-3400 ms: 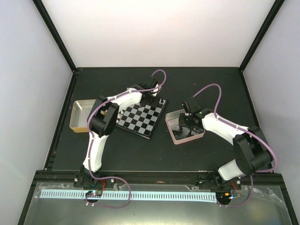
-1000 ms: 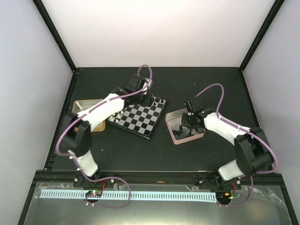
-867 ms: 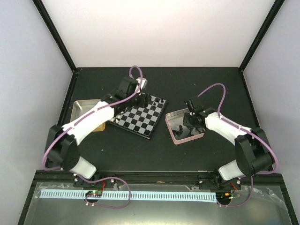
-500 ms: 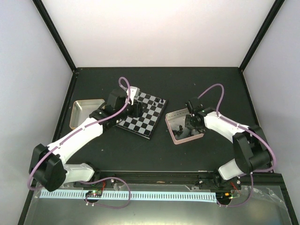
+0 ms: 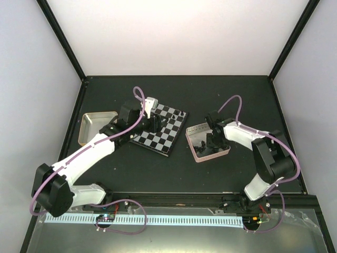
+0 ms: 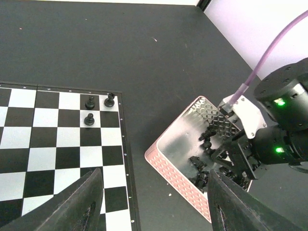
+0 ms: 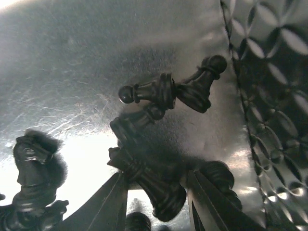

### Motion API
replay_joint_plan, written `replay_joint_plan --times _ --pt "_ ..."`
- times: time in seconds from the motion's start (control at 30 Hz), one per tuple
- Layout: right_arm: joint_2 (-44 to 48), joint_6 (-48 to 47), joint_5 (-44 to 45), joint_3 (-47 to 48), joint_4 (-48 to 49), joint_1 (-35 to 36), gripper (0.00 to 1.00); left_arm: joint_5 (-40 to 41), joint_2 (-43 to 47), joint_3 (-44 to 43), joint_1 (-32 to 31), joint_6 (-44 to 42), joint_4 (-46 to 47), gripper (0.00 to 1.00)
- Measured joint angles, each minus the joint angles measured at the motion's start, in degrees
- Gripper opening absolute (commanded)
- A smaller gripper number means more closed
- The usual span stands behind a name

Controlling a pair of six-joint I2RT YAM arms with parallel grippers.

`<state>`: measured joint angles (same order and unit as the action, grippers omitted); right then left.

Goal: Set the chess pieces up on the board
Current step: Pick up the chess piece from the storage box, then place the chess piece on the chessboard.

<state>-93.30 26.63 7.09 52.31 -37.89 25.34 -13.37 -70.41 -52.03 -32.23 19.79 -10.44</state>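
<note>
The board (image 5: 164,132) lies at centre left, with three black chess pieces (image 6: 90,102) standing in its far right corner. Many more black chess pieces (image 6: 202,178) lie loose in the pinkish tin (image 5: 196,153). My left gripper (image 6: 154,207) hovers open above the board's right edge, nothing between its fingers (image 6: 82,202). My right gripper (image 7: 156,211) is down inside the tin, and its fingers (image 7: 113,207) stand close on either side of a black piece (image 7: 159,185) lying on the tin floor. Three other fallen pieces (image 7: 149,91) lie just beyond it.
A gold-rimmed tin (image 5: 84,138) sits left of the board, partly behind the left arm. The pink tin's embossed wall (image 7: 269,96) rises right of the right gripper. Black frame rails (image 5: 68,132) border the dark table.
The left arm has swung back from the board's far corner and now stretches low from the left, still over the last half second. The right gripper stays in the tin while its arm shifts.
</note>
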Motion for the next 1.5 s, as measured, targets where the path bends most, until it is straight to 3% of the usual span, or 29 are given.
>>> replay_joint_plan --times 0.3,0.53,0.8,0.93,1.23,1.5 --pt "-2.45 -1.27 0.02 1.99 -0.61 0.02 0.14 -1.03 0.52 0.02 0.0 0.04 0.24 0.61" --pt "-1.99 -1.7 -0.42 1.36 3.82 0.0 0.13 -2.1 0.72 0.02 0.0 0.79 0.28 0.62" --pt "5.07 -3.5 -3.26 -2.97 12.39 0.0 0.13 -7.34 -0.22 -0.02 0.0 3.67 1.18 0.64" --pt "11.23 -5.86 -9.57 -6.95 18.38 0.0 0.13 -12.98 -3.91 -1.4 0.0 6.14 1.33 0.67" --pt "22.62 -9.66 -34.03 -14.01 34.45 0.98 0.14 -27.78 -13.7 -9.35 0.0 8.85 -1.38 0.68" --pt "23.3 -11.34 -43.04 -14.21 38.03 2.82 0.15 -33.7 -15.96 -12.66 -0.13 9.03 -4.96 0.56"
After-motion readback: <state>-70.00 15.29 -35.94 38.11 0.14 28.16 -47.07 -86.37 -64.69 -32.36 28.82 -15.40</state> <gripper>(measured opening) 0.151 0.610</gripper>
